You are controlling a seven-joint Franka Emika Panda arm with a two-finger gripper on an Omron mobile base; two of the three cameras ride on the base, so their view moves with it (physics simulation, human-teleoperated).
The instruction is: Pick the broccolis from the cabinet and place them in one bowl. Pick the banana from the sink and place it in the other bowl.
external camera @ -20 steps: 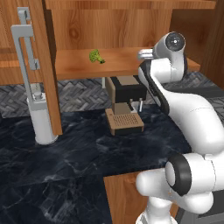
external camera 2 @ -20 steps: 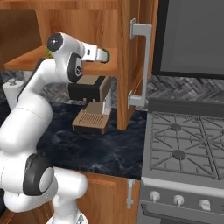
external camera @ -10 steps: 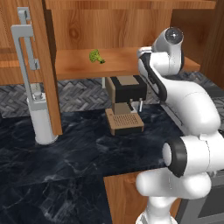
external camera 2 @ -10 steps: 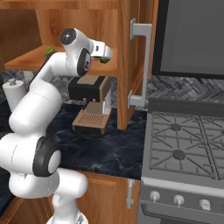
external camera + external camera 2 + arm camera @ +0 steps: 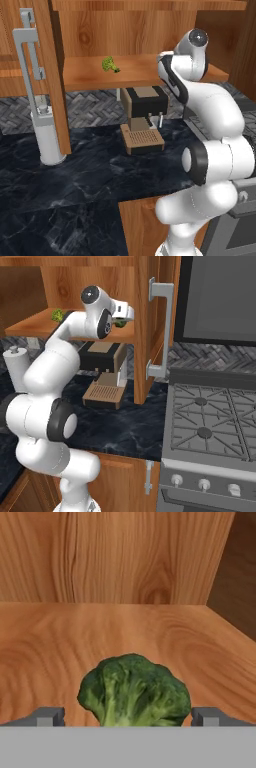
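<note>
The robot is at the first job: getting a broccoli out of the cabinet [image 5: 145,316]. The pincer [image 5: 127,717] is inside, low over the wooden shelf [image 5: 200,647]. Its two fingers are spread wide apart and hold nothing. One broccoli [image 5: 134,689] sits right between the fingers, close in front of the pincer, resting on the shelf. One finger tip [image 5: 46,716] is on one side of it and the other tip is on the other side. They do not seem to touch it yet.

I think the next move is to slide a little more forward so the fingers go around the green lump, then squeeze softly, lift it, and pull back out of the cabinet. The broccoli is bumpy and round, so it could roll or slip if the squeeze is off to one side.

Now count. There are two broccolis: the one at the pincer, and a second broccoli [image 5: 109,64] far off to the side on the same shelf. There is one coffee machine [image 5: 144,119] below the pincer, one stove [image 5: 210,421], and one paper roll stand [image 5: 46,135].
</note>
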